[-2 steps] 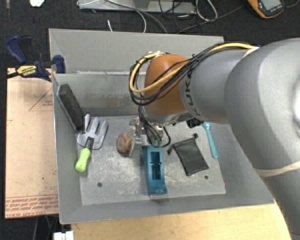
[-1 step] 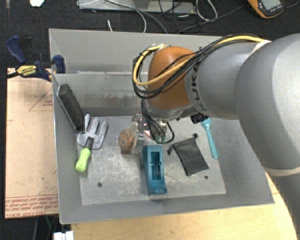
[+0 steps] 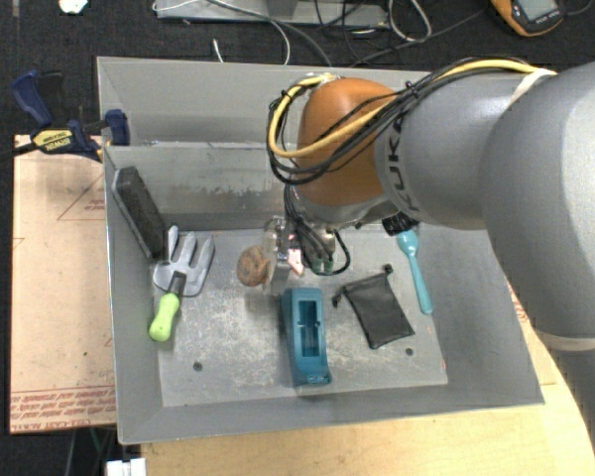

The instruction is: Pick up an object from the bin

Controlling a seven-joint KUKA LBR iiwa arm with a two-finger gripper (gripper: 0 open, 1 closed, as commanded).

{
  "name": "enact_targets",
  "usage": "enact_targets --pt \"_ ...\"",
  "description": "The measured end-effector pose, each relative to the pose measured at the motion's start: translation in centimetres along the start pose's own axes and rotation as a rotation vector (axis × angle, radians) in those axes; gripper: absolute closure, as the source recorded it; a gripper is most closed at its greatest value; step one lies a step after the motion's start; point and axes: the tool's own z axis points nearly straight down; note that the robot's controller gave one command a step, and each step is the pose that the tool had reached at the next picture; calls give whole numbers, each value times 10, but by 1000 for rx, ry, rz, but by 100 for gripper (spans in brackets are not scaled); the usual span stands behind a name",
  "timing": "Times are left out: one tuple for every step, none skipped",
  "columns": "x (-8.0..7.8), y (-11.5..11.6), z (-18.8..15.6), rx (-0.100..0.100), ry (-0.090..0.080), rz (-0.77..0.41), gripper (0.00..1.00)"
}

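1. Mid-bin, slightly toward the back wall: the gripper [image 3: 294, 251] hangs low under the orange wrist cover [image 3: 342, 137]. Yellow and black cables [image 3: 286, 132] loop around the cover. The grey arm [image 3: 496, 147] enters from the right and hides that side of the bin [image 3: 218, 370].
2. Gripper state: cannot tell whether it is released or clenched, since the wrist and its shadow hide the working end. Nothing can be seen held.
3. Nearest thing: a brown, roundish lump [image 3: 252, 265], mottled tan. It lies on the bin floor just beside the gripper on the gripper's left in view, close enough that they may be touching, though contact is not clear.
4. Next nearest: a teal rectangular block [image 3: 305, 337] with a recessed window. It lies lengthwise toward the front wall, with its upper end just below the gripper.
5. Right of the teal block: a dark, flat, squarish pad [image 3: 379, 310] lies tilted, apart from the block.
6. Further right: a light-blue handled utensil [image 3: 416, 274] lies along the floor, with its top end tucked under the arm.
7. Left side of the bin: a silver-headed tool with a lime-green handle [image 3: 169, 300] lies well apart from the gripper. Above it, a long black bar [image 3: 139, 211] lies along the left wall.
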Motion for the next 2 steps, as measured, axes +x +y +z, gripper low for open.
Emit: enact_targets --pt "1 0 -26 0 4 0 100" --pt "0 1 -41 -1 -1 0 100"
